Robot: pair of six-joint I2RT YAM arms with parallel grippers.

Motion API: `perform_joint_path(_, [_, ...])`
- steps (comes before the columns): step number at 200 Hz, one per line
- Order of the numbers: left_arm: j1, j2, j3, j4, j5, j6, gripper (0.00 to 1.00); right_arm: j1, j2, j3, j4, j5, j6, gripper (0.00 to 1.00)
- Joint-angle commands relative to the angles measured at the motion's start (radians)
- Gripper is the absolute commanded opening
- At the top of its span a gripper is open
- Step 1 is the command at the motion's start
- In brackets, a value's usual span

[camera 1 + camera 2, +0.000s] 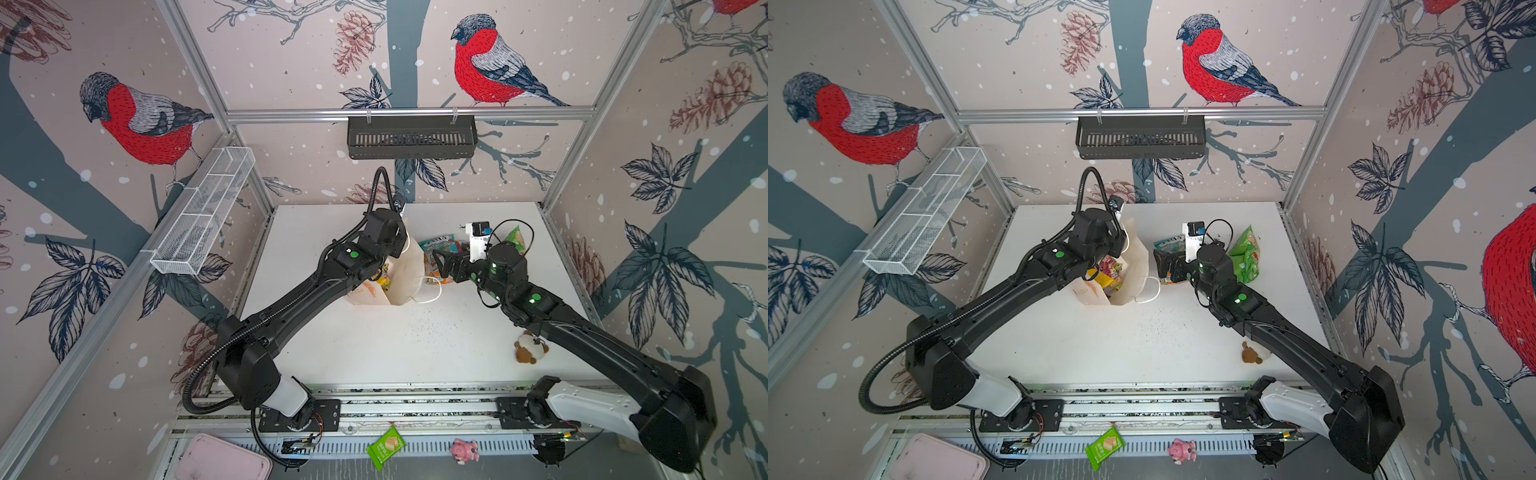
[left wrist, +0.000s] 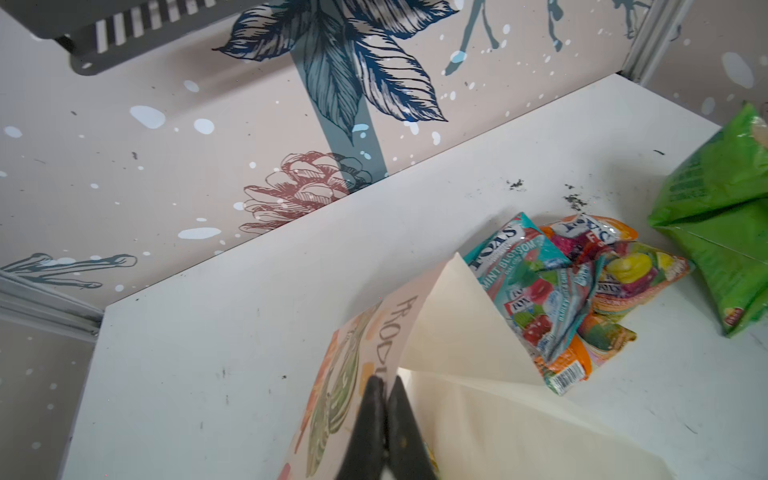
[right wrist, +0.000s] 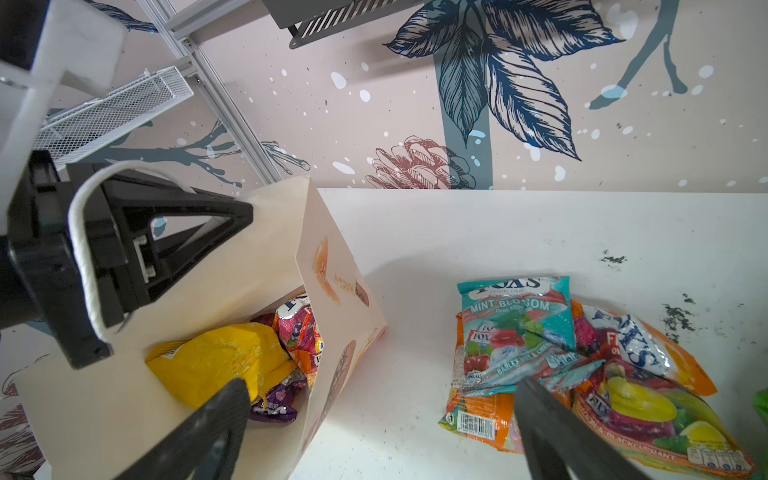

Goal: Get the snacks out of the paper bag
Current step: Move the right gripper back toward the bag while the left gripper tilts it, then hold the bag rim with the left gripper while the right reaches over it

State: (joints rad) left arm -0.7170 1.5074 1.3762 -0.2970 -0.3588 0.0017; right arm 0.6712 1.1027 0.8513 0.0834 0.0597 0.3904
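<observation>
Left wrist: left gripper (image 2: 385, 388) pinched shut on the printed rim of the paper bag (image 2: 461, 332). Right wrist: right gripper (image 3: 380, 392) spread wide, empty; snacks (image 3: 220, 361) lying inside the bag, mouth turned toward those open jaws, loose packets (image 3: 540, 332) on the table (image 3: 540, 232) to the other side. Both top views: left arm nearer the mouth, right gripper just beside the bag; probably a short reach in.

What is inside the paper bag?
Inside the paper bag a yellow packet, a pink-and-orange packet and a purple packet show. Whatever lies beneath them is covered, and the bag's own side hides the rest of its floor.
</observation>
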Motion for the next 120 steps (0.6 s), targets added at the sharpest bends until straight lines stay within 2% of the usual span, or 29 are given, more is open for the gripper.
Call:
perform_joint_path(1, [-0.034, -0.021, -0.025, 0.035, -0.007, -0.04, 0.0, 0.002, -0.024, -0.017, 0.04, 0.0, 0.005, 0.99])
perform_joint_path(20, [-0.07, -0.038, -0.059, 0.036, -0.011, -0.05, 0.0, 0.007, -0.044, -0.036, 0.047, -0.004, 0.001, 0.97])
perform_joint_path(49, [-0.118, -0.07, -0.135, 0.072, -0.02, -0.052, 0.0, 0.031, -0.095, -0.115, 0.084, 0.06, -0.007, 0.96])
perform_joint_path(70, [-0.122, -0.071, -0.174, 0.088, -0.019, -0.086, 0.0, 0.039, -0.131, -0.183, 0.132, 0.075, -0.001, 0.96])
perform_joint_path(120, [-0.122, -0.027, -0.158, 0.098, -0.001, -0.149, 0.0, 0.05, -0.157, -0.238, 0.164, 0.078, 0.015, 0.95])
